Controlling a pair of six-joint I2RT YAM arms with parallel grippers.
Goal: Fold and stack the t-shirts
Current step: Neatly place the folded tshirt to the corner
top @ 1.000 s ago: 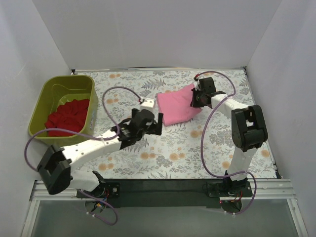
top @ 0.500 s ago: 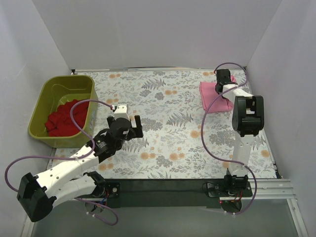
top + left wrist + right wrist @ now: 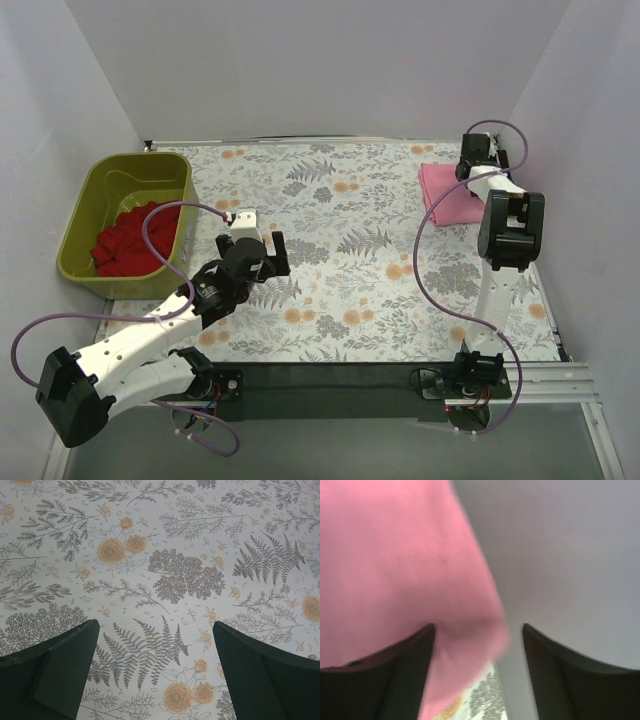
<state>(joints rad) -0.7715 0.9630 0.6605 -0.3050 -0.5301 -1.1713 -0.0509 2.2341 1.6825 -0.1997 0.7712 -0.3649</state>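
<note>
The pink t-shirt (image 3: 446,194) lies folded at the table's far right corner, next to the right wall. My right gripper (image 3: 470,170) hovers at the shirt's right edge. In the right wrist view its jaws stand apart; the blurred pink t-shirt (image 3: 395,555) fills the left side, and its edge reaches between the fingers without being pinched. The red t-shirt (image 3: 135,238) lies crumpled in the olive-green tub (image 3: 85,205). My left gripper (image 3: 268,250) stands open over the bare floral cloth, holding nothing (image 3: 155,630).
The olive-green tub sits at the far left against the left wall. White walls enclose the table on three sides, and the right wall (image 3: 570,555) is very close to my right gripper. The floral tablecloth (image 3: 350,260) lies between the arms.
My right arm carried the pink t-shirt from the table's middle to the far right corner, then opened its jaws. My left arm drew back toward the near left and has held still since.
</note>
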